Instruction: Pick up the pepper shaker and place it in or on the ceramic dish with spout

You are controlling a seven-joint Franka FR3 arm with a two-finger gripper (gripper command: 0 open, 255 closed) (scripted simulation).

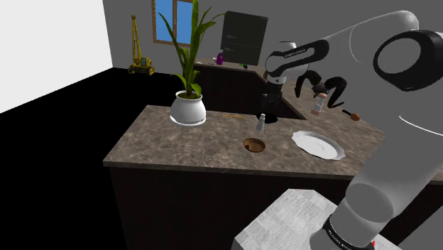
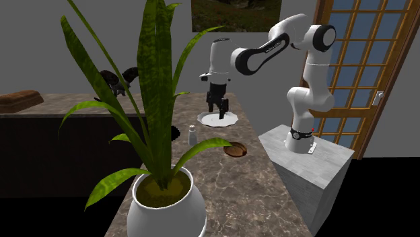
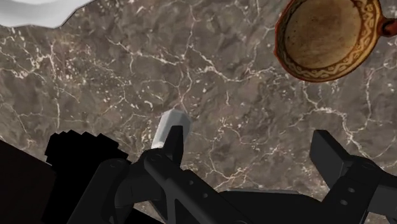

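A brown, white-veined marble counter (image 3: pixel 222 83) carries the small, pale cylindrical pepper shaker (image 3: pixel 170 129), upright near the round, spouted brown ceramic dish (image 3: pixel 331 38). The gripper (image 3: pixel 245 147) hangs above, its black fingers wide apart and empty.

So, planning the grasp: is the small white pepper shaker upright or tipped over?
Upright: the small white pepper shaker stands on its base on the brown marbled countertop, vertical in both exterior views.

A brown, veined surface (image 1: pixel 177 145) carried a potted plant whose white pot (image 1: pixel 188 110) stood near one corner. A small pepper shaker (image 1: pixel 260 122) stood upright, apart from a brown ceramic dish (image 1: pixel 255 145) nearby. A white scalloped plate (image 1: pixel 317 145) lay toward the shoulder view's right.
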